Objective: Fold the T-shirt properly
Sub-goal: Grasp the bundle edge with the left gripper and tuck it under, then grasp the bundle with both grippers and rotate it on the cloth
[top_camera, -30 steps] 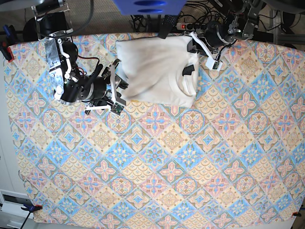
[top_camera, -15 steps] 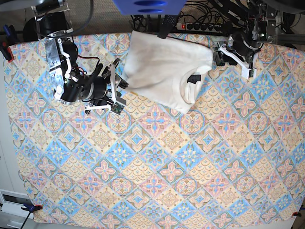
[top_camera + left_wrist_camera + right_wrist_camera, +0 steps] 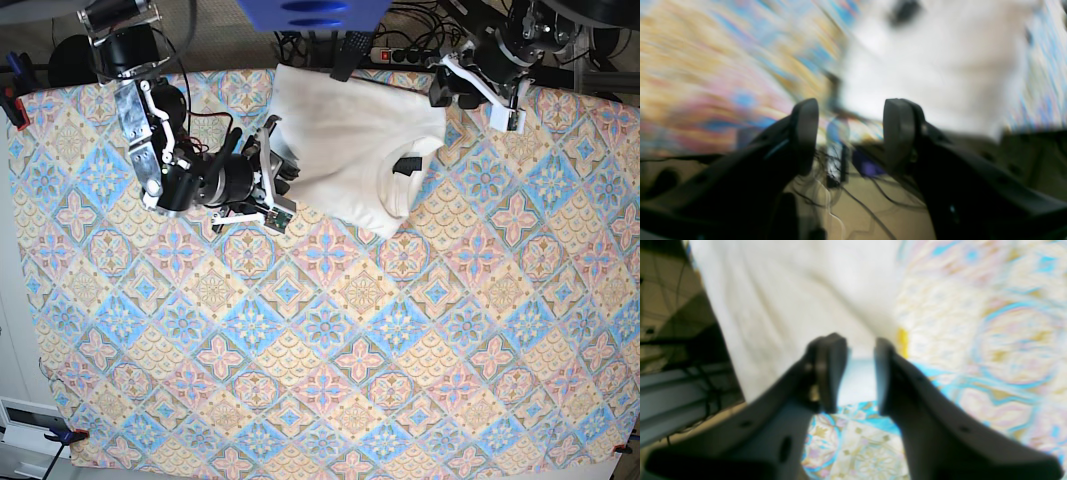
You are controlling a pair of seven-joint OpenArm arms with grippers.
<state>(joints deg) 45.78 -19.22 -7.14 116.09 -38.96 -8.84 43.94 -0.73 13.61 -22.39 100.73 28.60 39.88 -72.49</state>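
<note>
The white T-shirt (image 3: 345, 145) lies folded and skewed at the far middle of the table, plain side up, with its black neck tag (image 3: 405, 165) showing. My left gripper (image 3: 438, 95) hovers by the shirt's far right corner. In the blurred left wrist view this gripper (image 3: 850, 110) is open with nothing between its fingers, and the T-shirt (image 3: 940, 66) lies beyond them. My right gripper (image 3: 287, 172) sits at the shirt's near left edge. In the right wrist view its jaws (image 3: 857, 346) stand narrowly apart and empty, with the T-shirt (image 3: 790, 290) hem just past the tips.
A patterned cloth (image 3: 330, 340) covers the table. Beyond the far edge lie a power strip (image 3: 420, 55) and cables, and a blue object (image 3: 310, 12) hangs over the top middle. A clamp (image 3: 65, 435) grips the near left corner.
The left gripper let go of the shirt's collar side and pulled back toward the far edge. The shirt has swung askew. The right arm moved right, up to the shirt's edge.
</note>
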